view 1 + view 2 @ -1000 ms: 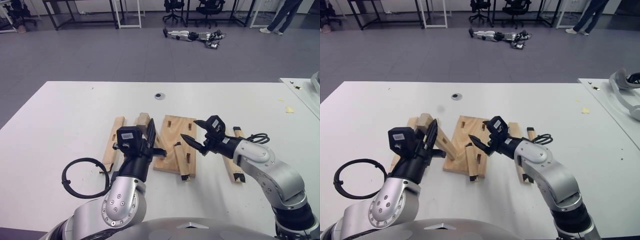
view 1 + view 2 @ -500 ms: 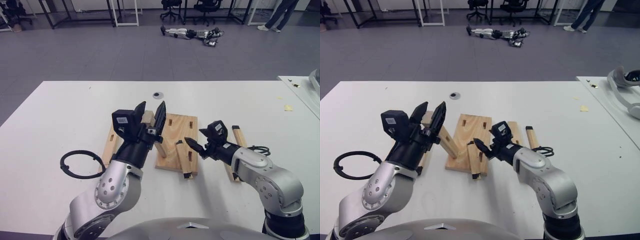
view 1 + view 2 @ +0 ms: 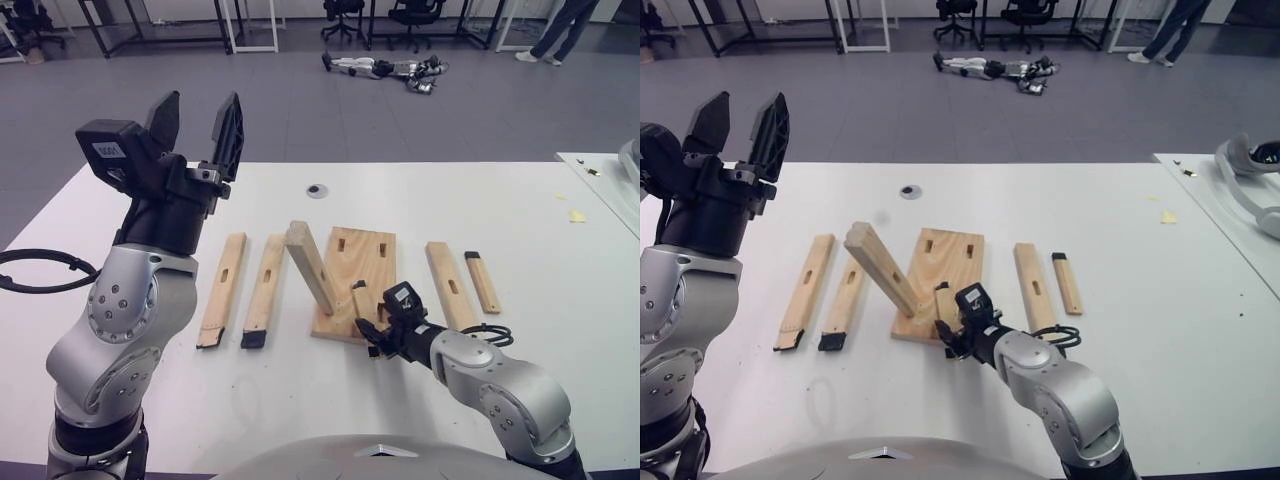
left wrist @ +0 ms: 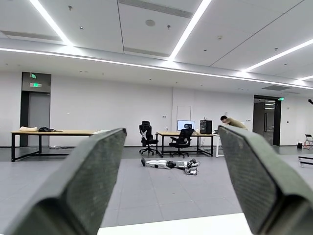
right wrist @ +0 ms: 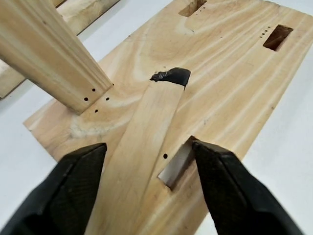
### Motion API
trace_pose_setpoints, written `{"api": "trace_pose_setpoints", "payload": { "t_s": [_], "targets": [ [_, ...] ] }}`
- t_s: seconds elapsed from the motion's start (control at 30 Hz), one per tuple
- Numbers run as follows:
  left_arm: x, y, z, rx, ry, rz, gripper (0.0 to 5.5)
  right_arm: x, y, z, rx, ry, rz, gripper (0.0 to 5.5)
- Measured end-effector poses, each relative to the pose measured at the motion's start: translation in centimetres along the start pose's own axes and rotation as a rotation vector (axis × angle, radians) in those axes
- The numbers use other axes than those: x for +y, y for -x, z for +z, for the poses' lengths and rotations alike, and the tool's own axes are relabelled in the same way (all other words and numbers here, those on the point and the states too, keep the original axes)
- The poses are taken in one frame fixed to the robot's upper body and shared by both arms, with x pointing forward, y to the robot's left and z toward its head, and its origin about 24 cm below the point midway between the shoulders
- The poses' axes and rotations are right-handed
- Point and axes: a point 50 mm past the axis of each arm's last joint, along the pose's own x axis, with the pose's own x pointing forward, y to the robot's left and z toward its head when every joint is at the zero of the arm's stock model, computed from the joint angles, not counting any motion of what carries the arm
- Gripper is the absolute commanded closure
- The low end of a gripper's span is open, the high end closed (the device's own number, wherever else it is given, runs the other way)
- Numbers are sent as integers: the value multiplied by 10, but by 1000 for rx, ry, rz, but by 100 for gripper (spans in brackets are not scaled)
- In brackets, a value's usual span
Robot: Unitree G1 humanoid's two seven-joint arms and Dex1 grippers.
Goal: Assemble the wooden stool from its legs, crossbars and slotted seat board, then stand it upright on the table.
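We see pale, grained wood throughout. The flat rectangular seat board [image 3: 365, 258], cut with slots, lies on the smooth white worktop [image 3: 120, 215]. A square leg [image 3: 310, 262] leans tilted from its near left corner. Two slotted bars [image 3: 224, 288] lie flat to its left, and two more strips [image 3: 450, 285] lie to its right.

The right hand [image 3: 372, 338] sits low at the board's near edge. Its wrist view adds detail: dark textured fingers [image 5: 73, 196] spread apart either side of a black-tipped strip [image 5: 146, 132] lying on the board, not clamping it.

The left hand [image 3: 200, 105] is raised with its fingers wide apart, holding nothing. Its wrist view looks across grey floor to desks, office chairs and ceiling light strips.
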Motion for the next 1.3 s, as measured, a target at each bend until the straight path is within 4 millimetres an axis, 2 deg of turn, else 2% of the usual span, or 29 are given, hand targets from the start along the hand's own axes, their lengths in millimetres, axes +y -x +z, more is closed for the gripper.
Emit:
{"api": "trace_pose_setpoints", "payload": {
  "t_s": [0.2, 0.3, 0.47, 0.53, 0.6, 0.67, 0.73, 0.83, 0.9, 0.93, 1.03, 1.17, 1.3],
  "targets": [
    [9, -9, 0, -26, -35, 19, 202, -11, -2, -2, 2, -24, -18, 369],
    [10, -13, 0, -38, -35, 20, 202, -20, -2, -2, 24, 26, -29, 416],
    [7, -15, -9, -19, 15, 4, 202, -35, 1, 4, 2, 69, -55, 419],
    [4, -18, -23, 52, 116, -39, 202, -53, 1, 11, -33, 99, -137, 419],
    [6, -23, -33, 102, 233, -63, 202, -67, 7, 36, -169, 147, -181, 419],
    [9, -40, -30, 102, 406, -126, 202, -82, 27, 84, -386, 337, -244, 419],
    [7, -54, -23, 98, 578, -227, 202, -86, 44, 125, -556, 538, -261, 419],
    [-9, -68, -9, 104, 833, -415, 202, -72, 57, 175, -771, 685, -188, 419],
    [-22, -71, 1, 106, 894, -518, 202, -50, 70, 205, -938, 737, -124, 419],
    [-24, -71, 0, 117, 900, -529, 202, -42, 73, 212, -985, 734, -88, 419],
    [-28, -72, -4, 145, 906, -533, 202, -28, 75, 219, -1058, 701, -3, 419],
    [-29, -73, -2, 136, 929, -547, 202, -15, 77, 218, -1086, 695, 76, 419],
    [-30, -73, 2, 121, 930, -559, 275, -3, 74, 214, -1068, 736, 138, 419]
  ]
}}
